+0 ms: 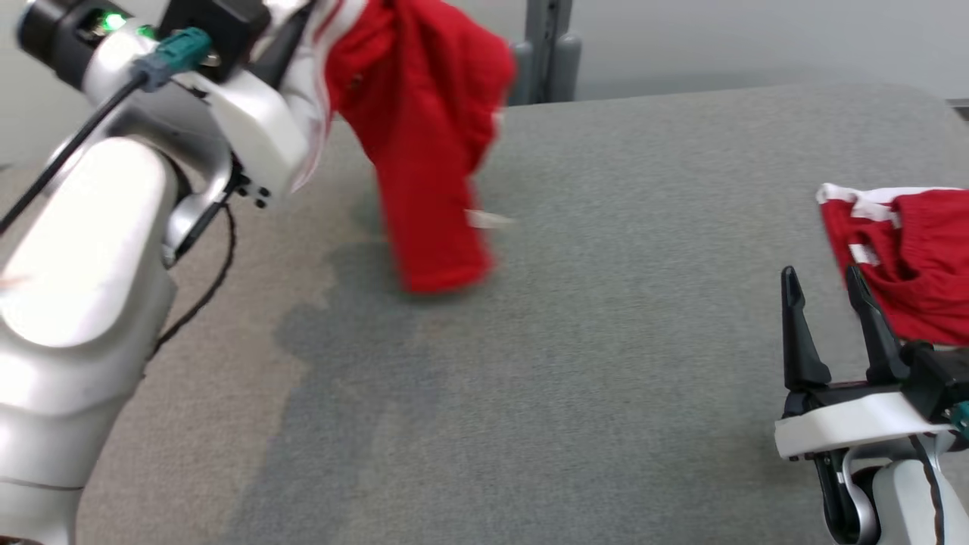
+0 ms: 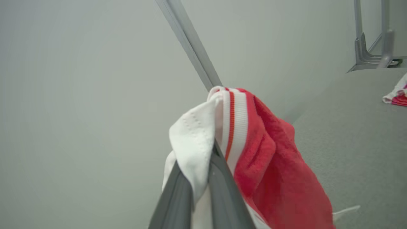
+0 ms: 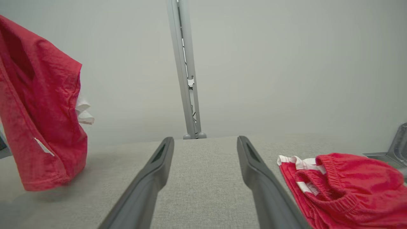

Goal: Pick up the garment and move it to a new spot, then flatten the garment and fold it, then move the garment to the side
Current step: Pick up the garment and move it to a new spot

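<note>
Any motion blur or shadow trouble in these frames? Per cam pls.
Head view: hanging red garment with white trim smeared by motion, a soft shadow patch below it on the grey fabric table. Left wrist view: garment's white trim sharp, no glare. Right wrist view: crisp, second red crumpled garment evenly lit.

Big table (image 1: 606, 341) was covered in grey cloth. Darker grey patch (image 1: 356, 356) lay toward table's left side. Plain pale wall (image 3: 286, 63) stood behind far edge. Tall grey metal post (image 3: 186, 79) rose at middle of far edge. Another grey metal piece (image 3: 401, 143) showed by table's right side. Light was soft and even.
</note>
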